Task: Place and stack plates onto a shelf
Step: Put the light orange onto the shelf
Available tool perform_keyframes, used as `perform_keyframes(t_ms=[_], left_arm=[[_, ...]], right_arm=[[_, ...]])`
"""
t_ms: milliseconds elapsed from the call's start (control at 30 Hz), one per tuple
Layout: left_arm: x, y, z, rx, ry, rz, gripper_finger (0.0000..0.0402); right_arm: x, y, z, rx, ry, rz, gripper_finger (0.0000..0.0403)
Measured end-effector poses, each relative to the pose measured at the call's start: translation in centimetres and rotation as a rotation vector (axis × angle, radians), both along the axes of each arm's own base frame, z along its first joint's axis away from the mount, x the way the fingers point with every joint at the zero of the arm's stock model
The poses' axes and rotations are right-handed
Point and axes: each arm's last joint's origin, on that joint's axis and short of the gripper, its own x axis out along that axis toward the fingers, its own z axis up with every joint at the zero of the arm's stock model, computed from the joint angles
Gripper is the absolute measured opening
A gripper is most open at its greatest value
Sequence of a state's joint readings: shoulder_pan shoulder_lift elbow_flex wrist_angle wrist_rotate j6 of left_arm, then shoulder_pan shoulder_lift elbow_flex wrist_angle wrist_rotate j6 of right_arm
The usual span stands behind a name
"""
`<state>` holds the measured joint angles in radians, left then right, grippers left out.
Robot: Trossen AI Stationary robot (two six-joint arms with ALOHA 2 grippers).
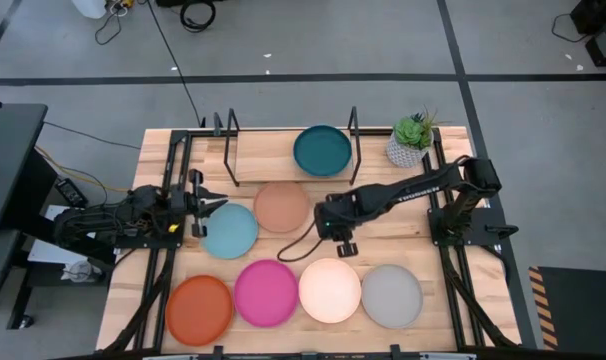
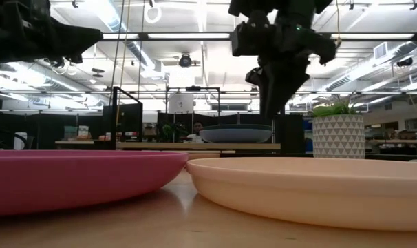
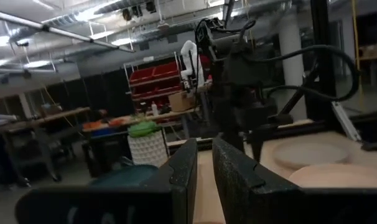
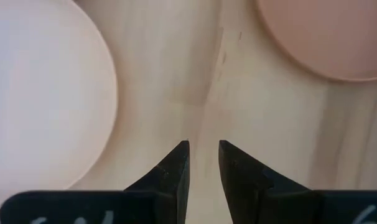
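Teal plate (image 1: 322, 150) sits on the shelf (image 1: 263, 165); I can read no labels anywhere. My right gripper (image 4: 203, 148) hangs slightly parted, empty, between the peach plate (image 4: 328, 34) and cream plate (image 4: 42, 93), both cut off at the wrist view's edges. My left gripper (image 3: 203, 158) is narrowly parted, holding nothing.

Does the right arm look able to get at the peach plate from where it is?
Probably yes. The right gripper hovers over bare wood just beside the peach plate, fingers slightly apart and empty, with nothing lying between them.
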<state>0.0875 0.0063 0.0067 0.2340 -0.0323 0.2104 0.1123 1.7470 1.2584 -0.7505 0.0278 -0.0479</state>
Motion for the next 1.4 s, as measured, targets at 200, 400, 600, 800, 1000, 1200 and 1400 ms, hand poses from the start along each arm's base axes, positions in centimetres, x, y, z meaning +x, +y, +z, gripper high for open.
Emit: perform_keyframes(t_ms=[200, 400, 600, 800, 1000, 1200, 1400], left_arm=[[0.0, 0.0, 0.0, 0.035, 0.004, 0.009, 0.0059], [0.0, 0.0, 0.0, -0.010, -0.002, -0.001, 0.0059], [-0.2, 0.0, 0.7, -0.052, -0.081, -0.016, 0.0059], [-0.5, 0.0, 1.6, -0.166, -0.198, -0.061, 0.0059], [0.0, 0.0, 1.4, -0.283, -0.137, -0.079, 0.0059], [0.8, 0.2, 1.1, -0.393, -0.110, -0.048, 0.0059], [1.7, 0.1, 2.1, -0.429, -0.031, -0.062, 0.0059]], right_arm=[[-0.9, 0.9, -1.1, 0.014, 0.054, -0.064, 0.0092], [-2.6, 2.1, -3.0, -0.034, 0.100, -0.050, 0.0091], [-5.4, 2.8, -2.9, -0.072, -0.075, -0.072, 0.0091], [-7.8, 2.2, -3.0, -0.203, -0.298, -0.054, 0.0091], [-9.0, 1.5, -3.3, -0.254, -0.510, 0.021, 0.0091], [-9.9, 0.7, -4.0, -0.328, -0.682, 0.091, 0.0091], [-11.0, -0.7, -4.5, -0.367, -0.786, 0.073, 0.0090]])
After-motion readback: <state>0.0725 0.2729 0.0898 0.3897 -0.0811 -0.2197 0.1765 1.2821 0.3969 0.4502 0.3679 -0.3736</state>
